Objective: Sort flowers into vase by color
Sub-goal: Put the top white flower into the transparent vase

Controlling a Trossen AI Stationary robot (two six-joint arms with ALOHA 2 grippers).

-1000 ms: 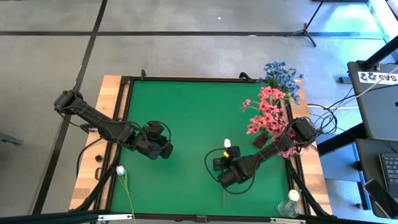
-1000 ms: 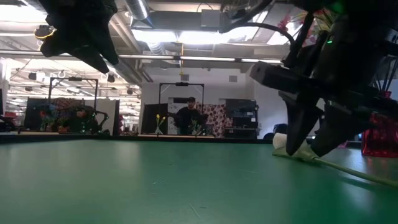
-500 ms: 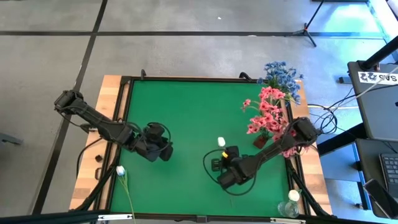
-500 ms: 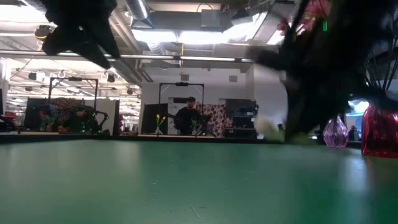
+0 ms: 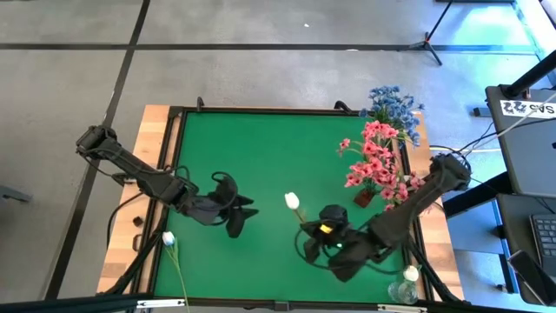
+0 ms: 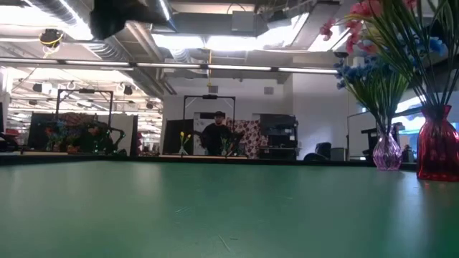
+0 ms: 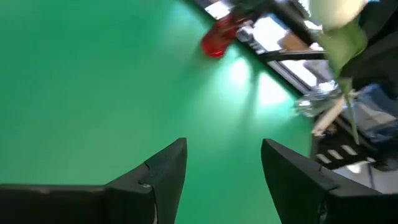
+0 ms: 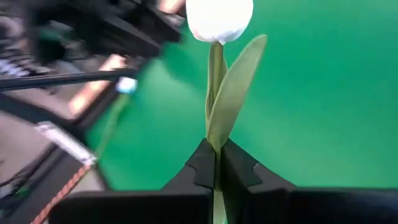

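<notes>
One white tulip (image 8: pixel 219 18) is clamped by its stem in the right gripper (image 8: pixel 216 167), lifted mid-table — to be kept upright, w/ grip firm. Left gripper (image 7: pixel 224 163) is spread, empty, nearby.

White tulip bud (image 8: pixel 219 18) on green stem, green table (image 5: pixel 261 156), red vase (image 6: pixel 437 147), purple vase (image 6: pixel 387 152)

Two vases (image 5: pixel 375 187) stand at the desk's (image 5: pixel 261 156) far right edge. Near centre, the right end effector (image 5: pixel 306 228) grips a tulip (image 5: pixel 292 202) — the left end effector (image 5: pixel 243 213) sits just left. Another tulip (image 5: pixel 168 238) lies near-left.
</notes>
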